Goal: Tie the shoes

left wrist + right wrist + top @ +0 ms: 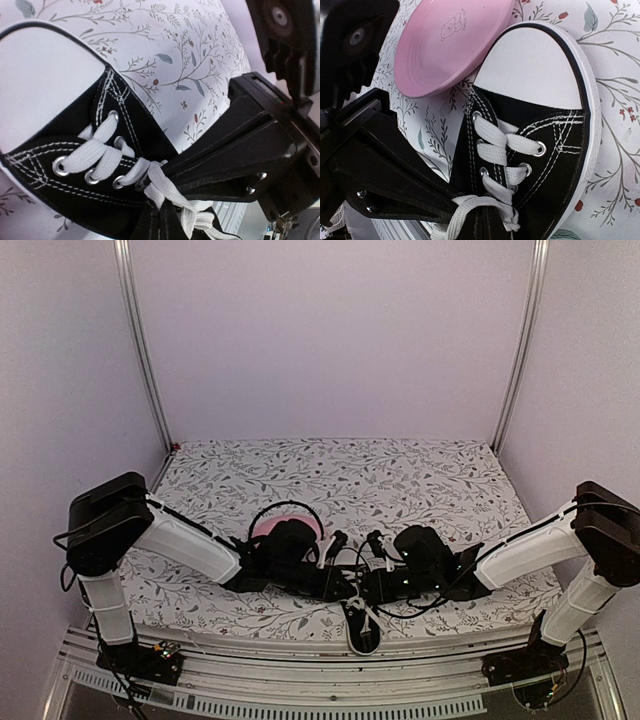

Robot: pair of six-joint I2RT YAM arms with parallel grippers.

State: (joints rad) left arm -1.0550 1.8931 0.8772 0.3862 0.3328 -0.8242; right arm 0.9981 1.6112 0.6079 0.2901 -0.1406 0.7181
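The black canvas sneaker [555,150] lies on the floral cloth, its white toe cap next to the pink plate [445,45]. In the top view only its heel end [362,632] shows at the near table edge; the rest is hidden under both grippers. White laces [495,150] cross the eyelets. My left gripper [161,220] is shut on a white lace [159,187] at the top eyelets. My right gripper [492,225] is shut on the other lace strand [470,205]. The two grippers meet tip to tip over the shoe's throat [356,590].
The pink plate [283,525] sits just beyond the left wrist. Black cables loop round both wrists. The cloth's near edge and a metal rail [300,680] run right below the shoe. Walls enclose the table on three sides.
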